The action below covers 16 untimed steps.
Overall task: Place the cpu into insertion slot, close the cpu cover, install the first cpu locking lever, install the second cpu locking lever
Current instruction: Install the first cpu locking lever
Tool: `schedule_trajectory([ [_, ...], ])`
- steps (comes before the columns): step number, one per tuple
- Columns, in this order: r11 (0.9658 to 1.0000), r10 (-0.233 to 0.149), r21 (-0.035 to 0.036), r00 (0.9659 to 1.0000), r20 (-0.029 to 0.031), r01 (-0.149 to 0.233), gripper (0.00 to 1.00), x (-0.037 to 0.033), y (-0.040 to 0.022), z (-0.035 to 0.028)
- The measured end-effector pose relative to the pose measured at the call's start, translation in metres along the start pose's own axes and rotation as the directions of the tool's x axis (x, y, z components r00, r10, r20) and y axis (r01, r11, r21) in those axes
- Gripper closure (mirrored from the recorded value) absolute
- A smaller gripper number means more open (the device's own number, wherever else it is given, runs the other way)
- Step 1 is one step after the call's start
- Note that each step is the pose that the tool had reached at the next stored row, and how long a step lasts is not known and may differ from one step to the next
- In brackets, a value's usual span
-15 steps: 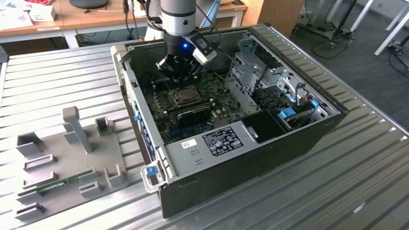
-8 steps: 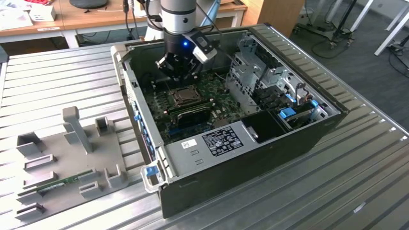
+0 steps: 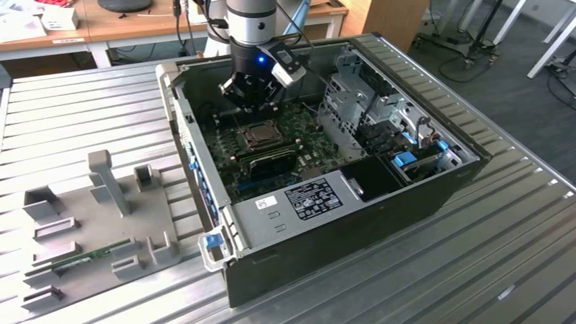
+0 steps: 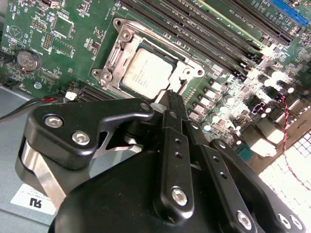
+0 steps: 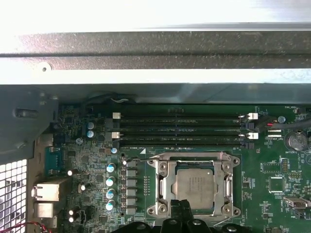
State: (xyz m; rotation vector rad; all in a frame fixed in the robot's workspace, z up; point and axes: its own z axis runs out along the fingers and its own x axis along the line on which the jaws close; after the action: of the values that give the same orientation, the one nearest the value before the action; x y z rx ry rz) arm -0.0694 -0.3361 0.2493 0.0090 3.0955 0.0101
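Cpu [image 5: 195,185] is seated flat in the insertion slot [image 5: 156,167]. In both wrist views its silvery-tan face shows through the cut-out of the cpu cover [image 5: 222,187], which lies down over it. In the exterior view you have a grey fixture tray [image 3: 90,229] at 8 o'clock from the computer case [image 3: 360,229], both on the ribbed metal table [image 3: 81,108]. A narrow green circuit strip [image 3: 85,260] lies in the tray. Inside the open case the gripper [image 3: 252,101] hangs at 12 o'clock from the insertion slot. Its fingers [image 4: 174,145] are clenched together with nothing between them. A silvery drive cage [image 3: 360,108] stands at 2 o'clock from the insertion slot.
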Motion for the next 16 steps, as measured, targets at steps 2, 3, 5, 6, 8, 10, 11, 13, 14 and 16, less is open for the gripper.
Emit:
schedule_trajectory([
  [2, 1.0, 0.0, 0.0001, 1.0, 0.0, 0.0, 0.9, 0.0, 0.0, 0.0],
  [3, 1.0, 0.0, 0.0001, 1.0, 0.0, 0.0, 0.9, 0.0, 0.0, 0.0],
  [5, 1.0, 0.0, 0.0001, 1.0, -0.0001, 0.0, 0.9, 0.0, 0.0, 0.0],
  [6, 1.0, 0.0, 0.0001, 1.0, -0.001, 0.0, 0.9, 0.0, 0.0, -0.0001],
  [8, 1.0, 0.0, 0.0002, 1.0, -0.0068, 0.0, 0.9, -0.0001, 0.0, 0.0],
  [10, 1.0, 0.0, 0.0003, 1.0, -0.0092, 0.0, 0.9, 0.0, 0.0, 0.0],
  [11, 1.0, 0.0, 0.0003, 1.0, -0.0095, 0.0, 0.9, 0.0001, 0.0, 0.0],
  [13, 1.0, 0.0, 0.0001, 1.0, -0.0099, 0.0, 0.9, 0.0, 0.0, 0.0001],
  [14, 1.0, 0.0, 0.0002, 0.9999, -0.0101, 0.0, 0.9, 0.0, 0.0, 0.0001],
  [16, 1.0, 0.0, -0.0003, 0.9999, -0.0105, 0.0, 0.9, 0.0, 0.0, 0.0001],
])
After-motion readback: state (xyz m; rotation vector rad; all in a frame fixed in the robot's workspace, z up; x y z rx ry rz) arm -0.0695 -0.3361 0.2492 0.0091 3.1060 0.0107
